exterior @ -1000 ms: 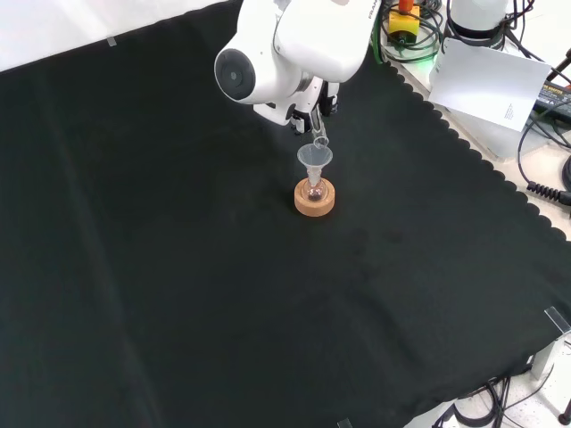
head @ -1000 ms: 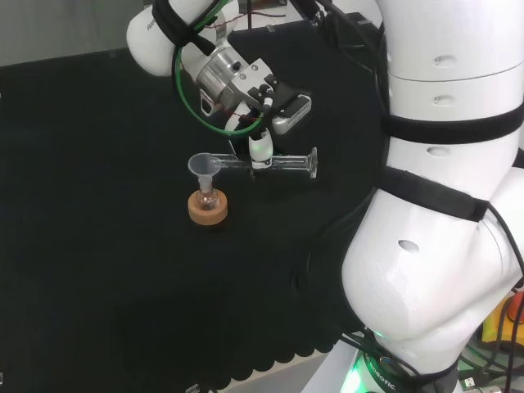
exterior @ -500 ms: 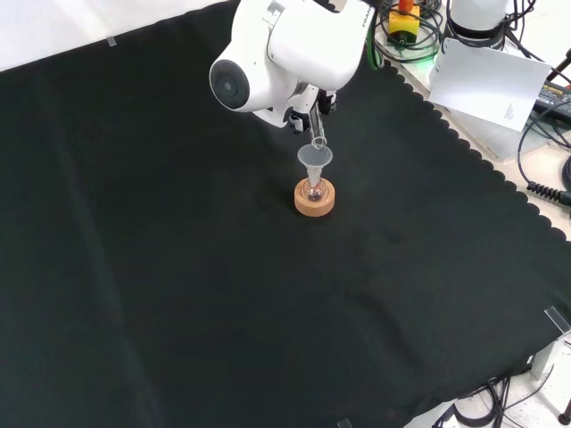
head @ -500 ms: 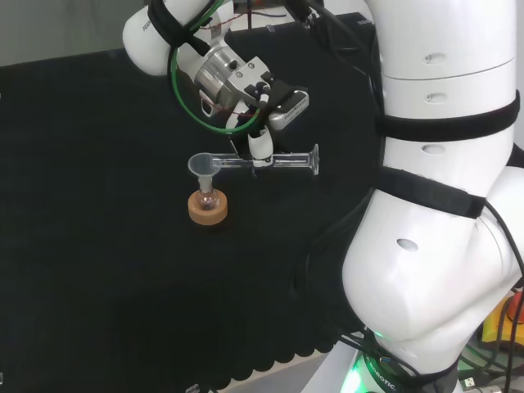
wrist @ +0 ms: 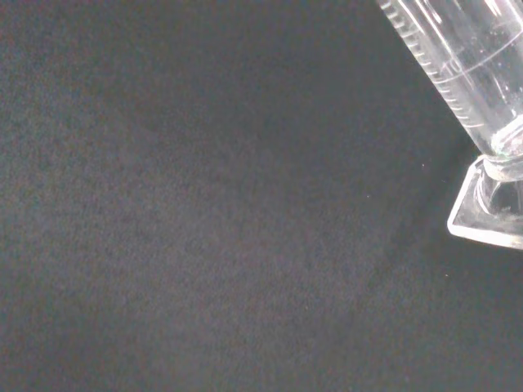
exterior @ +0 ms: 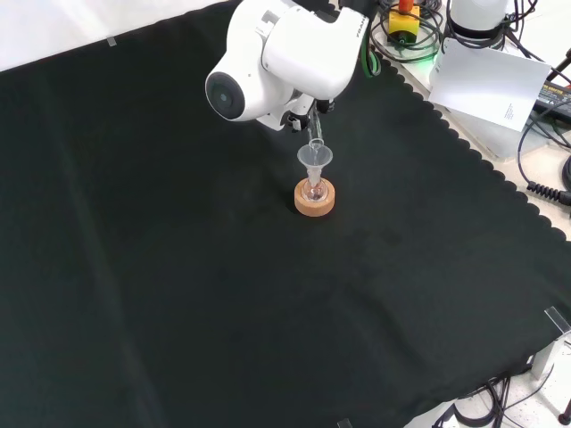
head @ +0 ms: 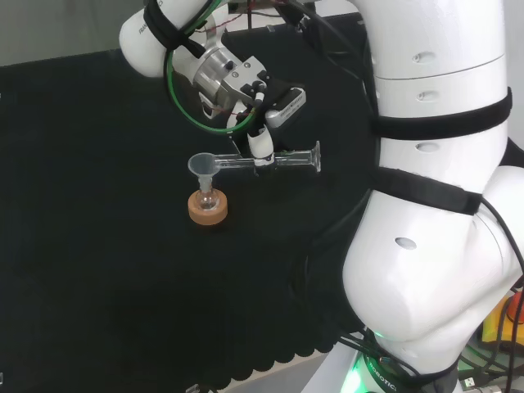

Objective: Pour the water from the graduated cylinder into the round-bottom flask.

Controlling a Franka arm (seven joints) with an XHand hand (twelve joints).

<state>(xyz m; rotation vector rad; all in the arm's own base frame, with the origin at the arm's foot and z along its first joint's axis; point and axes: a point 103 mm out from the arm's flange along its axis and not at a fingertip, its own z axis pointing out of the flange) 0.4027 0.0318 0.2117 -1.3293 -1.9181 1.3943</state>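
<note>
Pour under way | my hand [head: 260,144] grips the graduated cylinder [head: 278,160] lying level, its mouth over the funnel [head: 202,164] in the round-bottom flask [head: 206,198] on its cork ring [head: 206,212] | I judge: tilt slowly, lip centred over funnel.

Bench under black cloth [exterior: 178,294]. Cork ring [exterior: 315,200] rests on it, at 12 o'clock from cloth centre.

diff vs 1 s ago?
The hand, shut on the graduated cylinder, has tipped it a little further: in the head view its base end has risen slightly, while the mouth stays over the funnel. The round-bottom flask and cork ring have not moved.
</note>
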